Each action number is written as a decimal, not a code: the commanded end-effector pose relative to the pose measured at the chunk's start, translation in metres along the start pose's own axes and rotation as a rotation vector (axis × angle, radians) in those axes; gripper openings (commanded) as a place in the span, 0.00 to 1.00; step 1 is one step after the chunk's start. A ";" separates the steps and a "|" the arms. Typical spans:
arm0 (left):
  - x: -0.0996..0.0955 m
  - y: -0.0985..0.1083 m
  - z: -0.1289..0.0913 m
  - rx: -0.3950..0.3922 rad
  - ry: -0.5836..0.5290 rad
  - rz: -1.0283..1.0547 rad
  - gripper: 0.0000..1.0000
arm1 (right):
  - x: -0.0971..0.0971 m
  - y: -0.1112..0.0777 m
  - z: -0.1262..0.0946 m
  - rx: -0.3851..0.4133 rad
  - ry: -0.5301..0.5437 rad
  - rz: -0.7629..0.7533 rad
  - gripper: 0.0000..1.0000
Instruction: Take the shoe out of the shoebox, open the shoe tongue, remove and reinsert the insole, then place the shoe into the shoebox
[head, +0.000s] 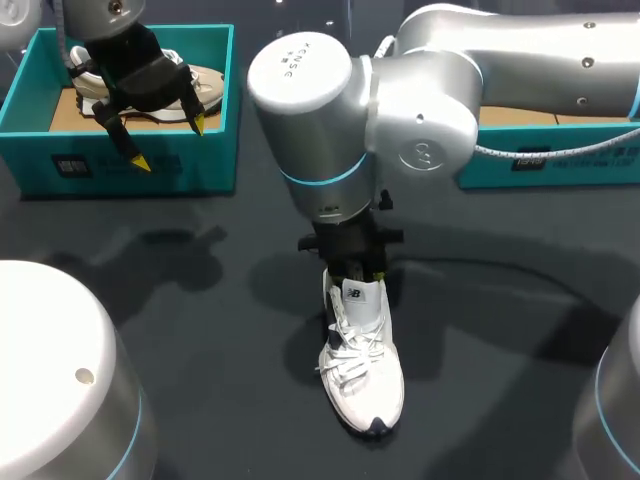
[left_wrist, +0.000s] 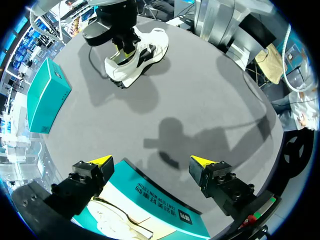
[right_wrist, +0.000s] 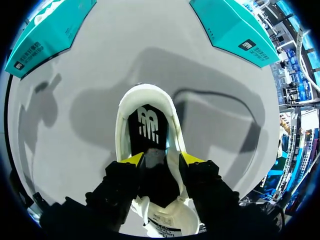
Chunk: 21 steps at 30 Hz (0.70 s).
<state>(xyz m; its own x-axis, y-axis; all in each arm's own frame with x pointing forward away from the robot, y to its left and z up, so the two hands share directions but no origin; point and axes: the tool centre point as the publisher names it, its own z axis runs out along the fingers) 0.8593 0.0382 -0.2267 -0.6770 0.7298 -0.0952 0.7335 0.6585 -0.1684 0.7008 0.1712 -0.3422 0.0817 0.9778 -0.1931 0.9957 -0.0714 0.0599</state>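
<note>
Standing mid-bench (head: 150, 300), the white sneaker (head: 362, 370) has the right gripper (right_wrist: 162, 159) at its mouth, fingers spread above the dark insole (right_wrist: 147, 125). The left gripper (head: 169, 141) hangs over the teal shoebox (head: 190, 165), fingers wide apart.

Head view looks down; right wrist close over shoe (head: 362, 372) — left wrist distant.

Dark grey table (head: 200, 330). Directly on it: white lace-up shoe (head: 362, 375), upright, near centre, toe toward near edge; open teal shoebox (head: 130, 165), far left; second teal box (head: 560, 165), far right.
</note>
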 end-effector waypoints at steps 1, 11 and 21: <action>0.000 0.000 0.000 -0.002 0.001 0.001 1.00 | 0.002 -0.004 0.002 -0.009 0.013 0.036 0.46; 0.000 0.000 0.000 -0.002 0.001 0.001 1.00 | -0.001 -0.009 0.005 -0.006 0.038 -0.070 0.44; 0.000 0.000 0.000 -0.002 0.001 0.001 1.00 | -0.004 -0.009 0.004 0.017 0.039 -0.133 0.60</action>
<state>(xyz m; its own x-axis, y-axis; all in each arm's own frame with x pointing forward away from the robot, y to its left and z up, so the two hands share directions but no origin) 0.8592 0.0382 -0.2267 -0.6769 0.7299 -0.0952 0.7336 0.6584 -0.1684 0.6909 0.1691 -0.3466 -0.0504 0.9853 -0.1630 0.9981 0.0555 0.0263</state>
